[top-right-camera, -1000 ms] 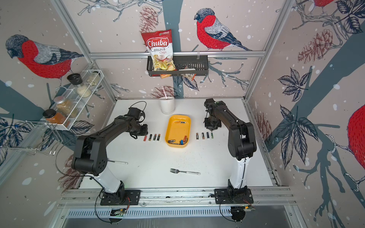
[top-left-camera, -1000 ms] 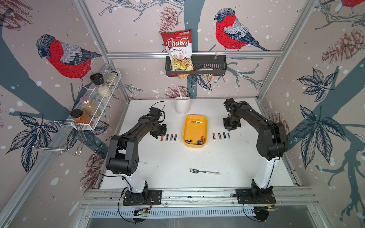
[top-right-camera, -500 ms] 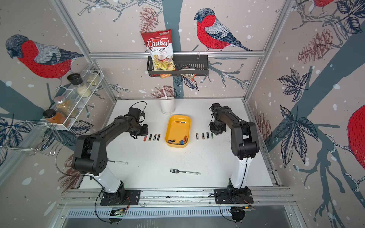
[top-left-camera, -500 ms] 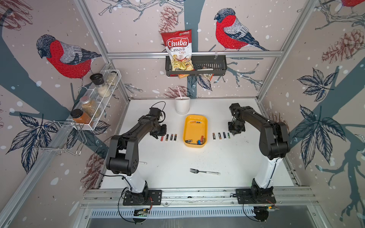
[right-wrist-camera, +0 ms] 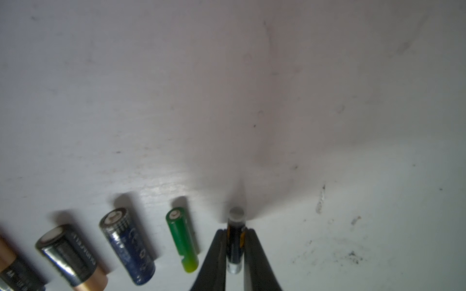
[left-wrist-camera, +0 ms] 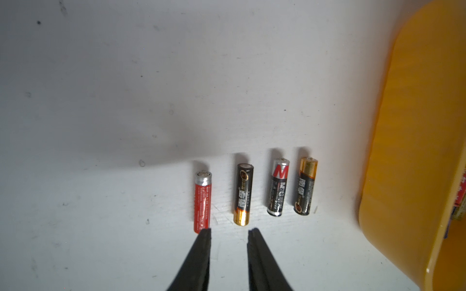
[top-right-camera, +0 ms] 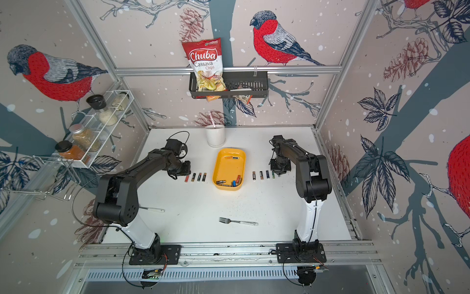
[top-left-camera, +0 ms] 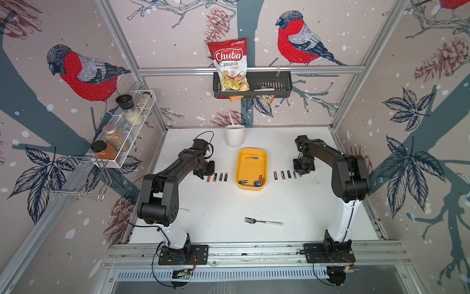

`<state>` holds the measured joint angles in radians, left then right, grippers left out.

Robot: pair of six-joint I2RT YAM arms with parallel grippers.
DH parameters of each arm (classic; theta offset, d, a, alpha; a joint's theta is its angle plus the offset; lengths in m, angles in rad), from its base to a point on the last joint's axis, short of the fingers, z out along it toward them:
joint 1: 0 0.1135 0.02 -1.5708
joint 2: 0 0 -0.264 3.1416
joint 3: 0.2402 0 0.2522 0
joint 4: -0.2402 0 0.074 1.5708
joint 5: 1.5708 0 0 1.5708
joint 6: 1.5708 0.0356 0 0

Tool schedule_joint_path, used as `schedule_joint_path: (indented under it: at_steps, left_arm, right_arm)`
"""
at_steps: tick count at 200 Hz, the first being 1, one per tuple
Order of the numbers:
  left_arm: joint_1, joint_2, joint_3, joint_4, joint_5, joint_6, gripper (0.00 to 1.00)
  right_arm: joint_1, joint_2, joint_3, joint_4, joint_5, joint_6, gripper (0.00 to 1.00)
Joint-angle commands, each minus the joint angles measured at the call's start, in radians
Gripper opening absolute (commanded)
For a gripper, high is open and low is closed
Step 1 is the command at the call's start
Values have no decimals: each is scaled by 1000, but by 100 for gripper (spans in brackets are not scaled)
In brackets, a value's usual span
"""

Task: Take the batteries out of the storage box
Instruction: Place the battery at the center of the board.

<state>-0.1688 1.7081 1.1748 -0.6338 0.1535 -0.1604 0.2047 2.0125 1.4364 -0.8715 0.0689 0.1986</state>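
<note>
The yellow storage box (top-left-camera: pixel 250 169) sits mid-table with several batteries (top-left-camera: pixel 255 182) at its near end and two batteries (top-left-camera: pixel 251 157) at its far end. Rows of several batteries lie on the table on both sides of the box, a left row (top-left-camera: pixel 217 177) and a right row (top-left-camera: pixel 284 175). My left gripper (left-wrist-camera: pixel 228 233) stands open and empty, low over the table, just short of the red battery (left-wrist-camera: pixel 202 201) at the outer end of the left row. My right gripper (right-wrist-camera: pixel 235 231) is shut on a dark battery (right-wrist-camera: pixel 235 219) beside the green battery (right-wrist-camera: pixel 181 241), at the outer end of the right row.
A fork (top-left-camera: pixel 263 222) lies near the front of the table. Behind the box stands a white cup (top-left-camera: pixel 235 135). Another utensil (top-right-camera: pixel 152 209) lies by the left arm's base. A black basket (top-left-camera: pixel 269 87) with a chips bag and a spice rack (top-left-camera: pixel 122 132) hang on the walls.
My right gripper has moved outward and toward the front with its battery, arriving beside the green battery at the row's end. The left arm has stayed still.
</note>
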Motion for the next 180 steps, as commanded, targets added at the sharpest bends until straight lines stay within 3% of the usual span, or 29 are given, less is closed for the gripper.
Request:
schedule_joint_path:
  at_steps: [1,89,180]
  left_arm:
    - [-1,4,9,-9,-2,-8,30]
    - [-3,2,12,-15,-7,-8,30]
    - [-5,0,18,-19,-6,-8,30]
  right_arm:
    - [1,8,1,2,6,-29,18]
    - [9,18,-19,13,9,-39,18]
    - [5,13,-13,9,15,-37,24]
